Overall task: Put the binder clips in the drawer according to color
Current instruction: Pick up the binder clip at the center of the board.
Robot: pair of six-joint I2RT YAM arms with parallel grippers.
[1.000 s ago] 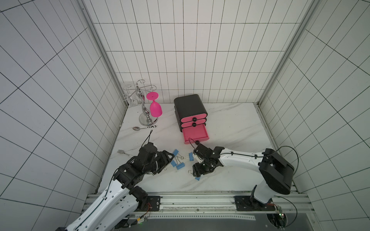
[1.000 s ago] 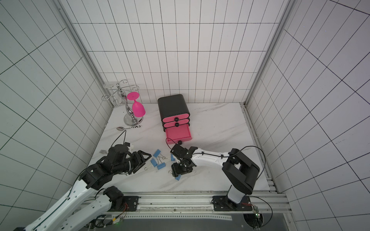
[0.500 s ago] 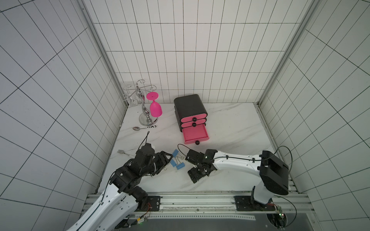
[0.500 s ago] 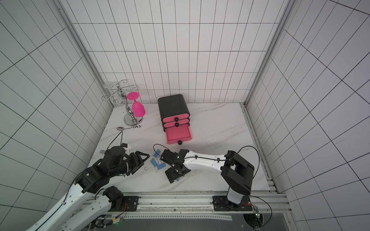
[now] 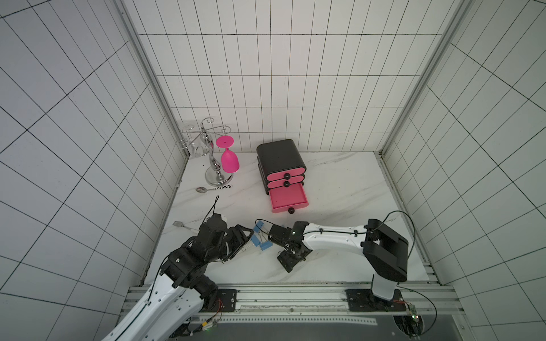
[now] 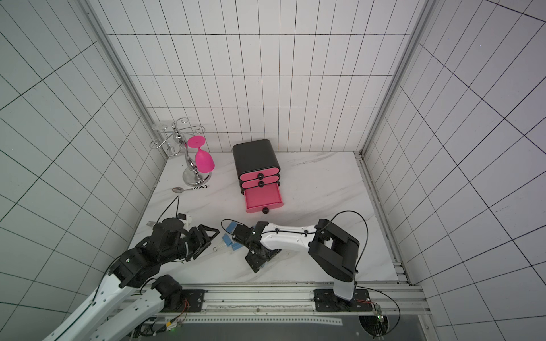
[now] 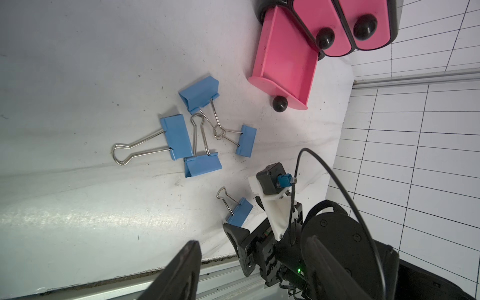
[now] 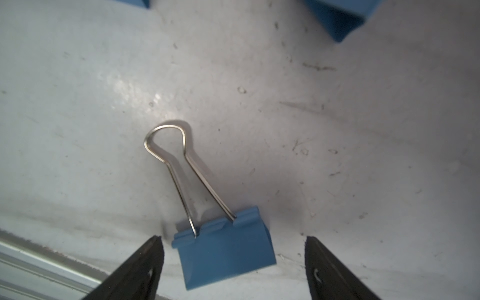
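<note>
Blue clip (image 8: pixel 226 249) lies on the table (image 8: pixel 337 130), straddled by the right end effector (image 8: pixel 232 240), spread wide — grasping is the step in hand. Next: pinch its body squarely, then carry it to the open drawer (image 5: pixel 288 196). Left end effector (image 6: pixel 208 240) — spread, empty.

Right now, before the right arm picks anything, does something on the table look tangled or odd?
Yes. In the left wrist view, four blue binder clips lie bunched, and the wire handles of three cross one another, so lifting one could drag its neighbours. The fifth clip lies apart, between the open fingers of the right gripper.
</note>
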